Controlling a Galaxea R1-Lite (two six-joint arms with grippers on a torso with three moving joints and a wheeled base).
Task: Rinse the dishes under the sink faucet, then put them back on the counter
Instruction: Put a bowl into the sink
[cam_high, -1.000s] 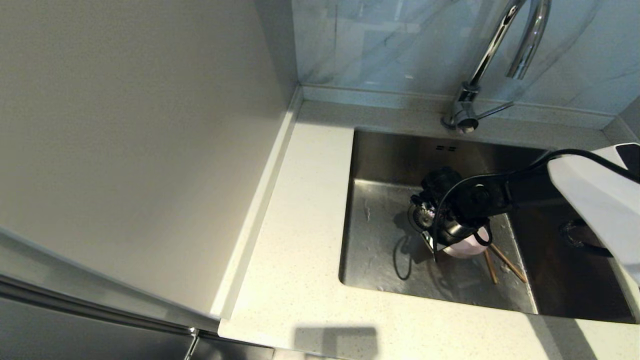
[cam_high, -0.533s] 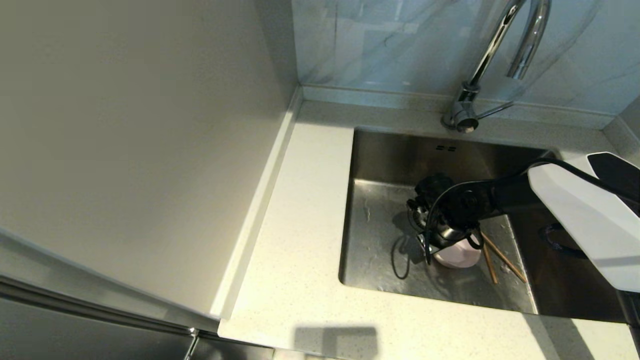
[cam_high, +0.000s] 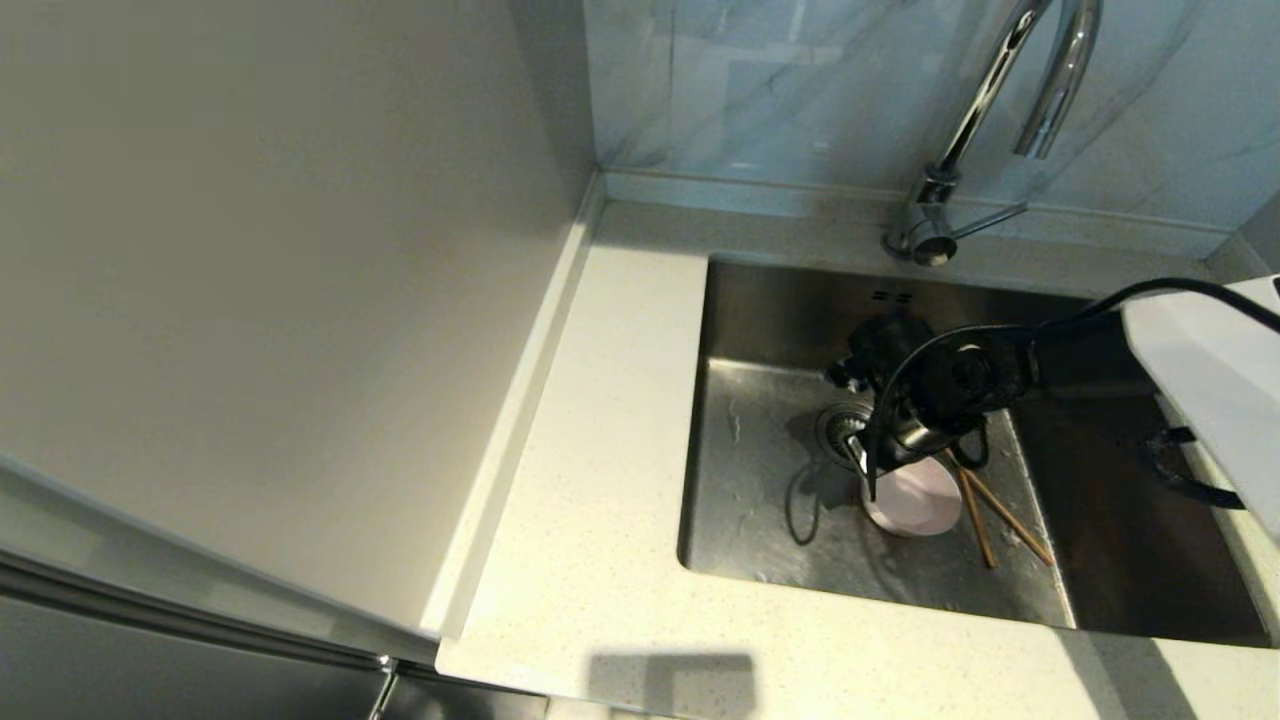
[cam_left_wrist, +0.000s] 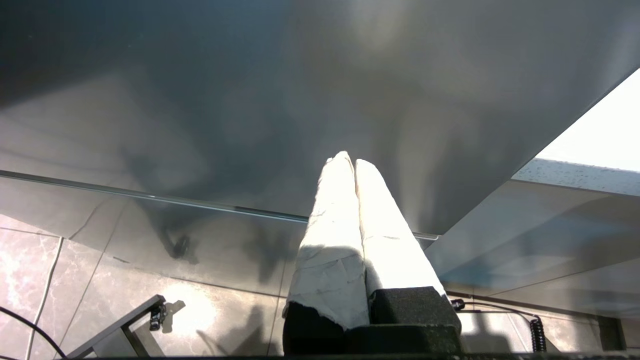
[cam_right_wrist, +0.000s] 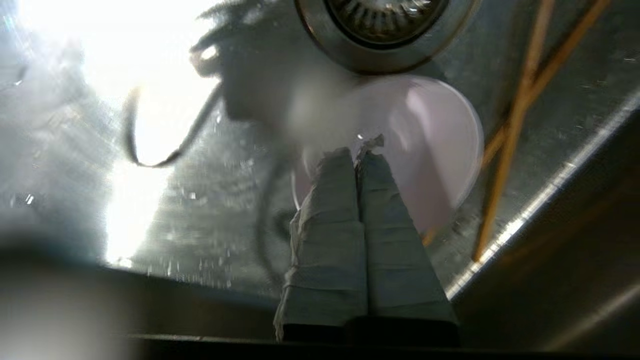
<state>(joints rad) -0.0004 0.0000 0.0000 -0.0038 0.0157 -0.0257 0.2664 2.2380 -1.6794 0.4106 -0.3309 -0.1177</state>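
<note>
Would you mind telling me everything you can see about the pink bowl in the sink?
The pink bowl is small, round and pale pink, smooth and plain like plastic or glazed ware. It sits upright on the floor of the sink, beside the drain strainer, with the chopsticks just to its right. No water shows inside it. In the right wrist view the right gripper is shut with its fingertips over the bowl; whether they pinch its rim cannot be told.

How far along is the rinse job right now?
Nothing is back on the counter yet. The right gripper, shut, is over the pink bowl down in the sink, though whether it pinches the rim cannot be told; the chopsticks lie beside the bowl. No water shows at the faucet. Left gripper parked, shut.
</note>
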